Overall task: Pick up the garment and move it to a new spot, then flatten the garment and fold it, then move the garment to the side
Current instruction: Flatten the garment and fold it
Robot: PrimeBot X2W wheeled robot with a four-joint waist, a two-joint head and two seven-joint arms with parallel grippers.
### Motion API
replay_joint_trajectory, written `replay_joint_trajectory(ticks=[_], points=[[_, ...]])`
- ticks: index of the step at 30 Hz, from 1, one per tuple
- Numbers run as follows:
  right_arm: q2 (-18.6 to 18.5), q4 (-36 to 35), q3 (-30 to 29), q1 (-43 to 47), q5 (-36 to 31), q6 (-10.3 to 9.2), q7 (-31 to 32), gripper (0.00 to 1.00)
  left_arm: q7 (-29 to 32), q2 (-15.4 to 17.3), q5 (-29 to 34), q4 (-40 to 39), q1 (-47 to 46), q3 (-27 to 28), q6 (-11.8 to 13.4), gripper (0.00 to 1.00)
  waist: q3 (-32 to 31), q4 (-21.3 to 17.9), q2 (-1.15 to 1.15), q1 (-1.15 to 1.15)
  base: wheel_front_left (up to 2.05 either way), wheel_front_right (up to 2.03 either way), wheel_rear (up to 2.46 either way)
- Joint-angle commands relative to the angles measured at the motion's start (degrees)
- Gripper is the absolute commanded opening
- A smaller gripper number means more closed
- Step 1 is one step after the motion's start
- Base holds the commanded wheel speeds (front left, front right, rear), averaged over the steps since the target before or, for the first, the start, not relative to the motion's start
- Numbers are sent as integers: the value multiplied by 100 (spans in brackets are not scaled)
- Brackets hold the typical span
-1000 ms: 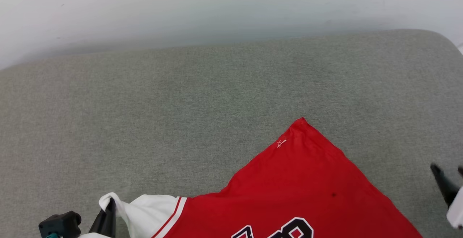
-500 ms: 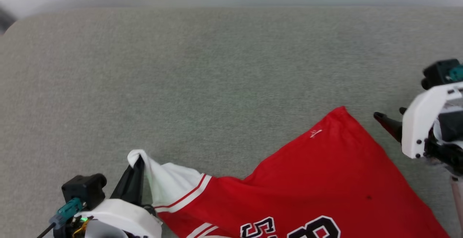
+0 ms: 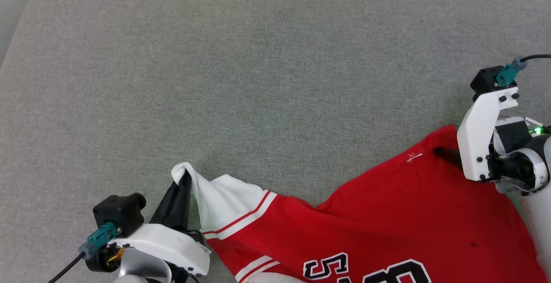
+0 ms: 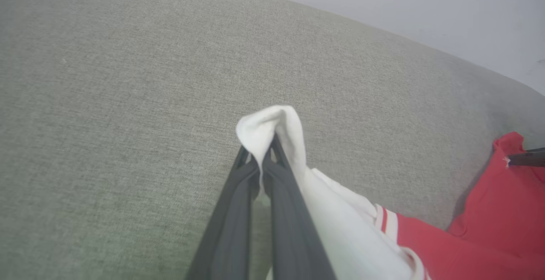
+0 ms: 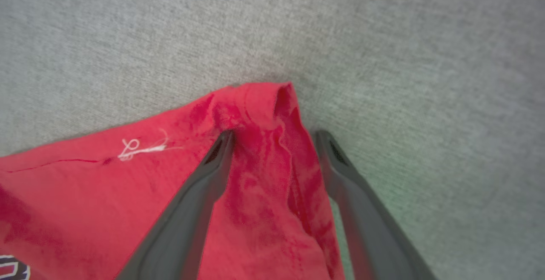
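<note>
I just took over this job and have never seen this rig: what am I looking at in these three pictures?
A two-armed robot works over a grey cushion. The picture showing both arms comes from its head camera, looking down; the other two come from cameras on each wrist, looking along that arm's dark jaws. On the cushion lies a red jersey with white sleeves. The left jaws are shut on the tip of a white sleeve, pinching it into a peak. The right jaws stand open, astride the jersey's red hem corner, not yet closed on it.
</note>
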Motion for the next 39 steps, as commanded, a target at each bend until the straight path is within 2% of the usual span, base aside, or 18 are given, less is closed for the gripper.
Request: replay_joint_trajectory(ticks=[1,2,4,11,17,20,27,34,39], points=[[94,300,169,289,15,-4,139,100,-27,-28,-25,23,-100,-2,-23,0,24,15,0,0,0,0,0],[109,339,232,315,54,-4,179,84,-43,-34,-23,41,-98,1,-23,0,32,15,0,0,0,0,0],[100,400,344,324,123,-3,244,1,-59,-36,-29,75,-96,8,-40,0,33,6,0,0,0,0,0],[-72,295,504,38,335,-3,-94,0,-94,1,-73,169,-66,40,-66,0,-138,-69,0,0,0,0,0],[-257,-18,426,-308,448,-4,-767,0,-24,302,19,111,-323,173,-156,0,-614,-238,0,0,0,0,0],[-340,-127,313,-397,426,-4,-1008,0,86,522,46,96,-657,273,-283,0,-856,-328,0,0,0,0,0],[-395,-185,13,-880,289,-4,-1324,0,580,881,171,333,-2111,425,-598,0,-1328,-612,0,0,0,0,0],[-356,-20,-131,-1797,15,-4,-1612,0,1010,758,98,1348,-3901,502,-927,0,-1353,-897,0,0,0,0,0],[-262,103,-208,-2591,-240,-5,-1944,0,1005,734,228,2273,-5237,586,-1108,0,-989,-1091,0,0,0,0,0]])
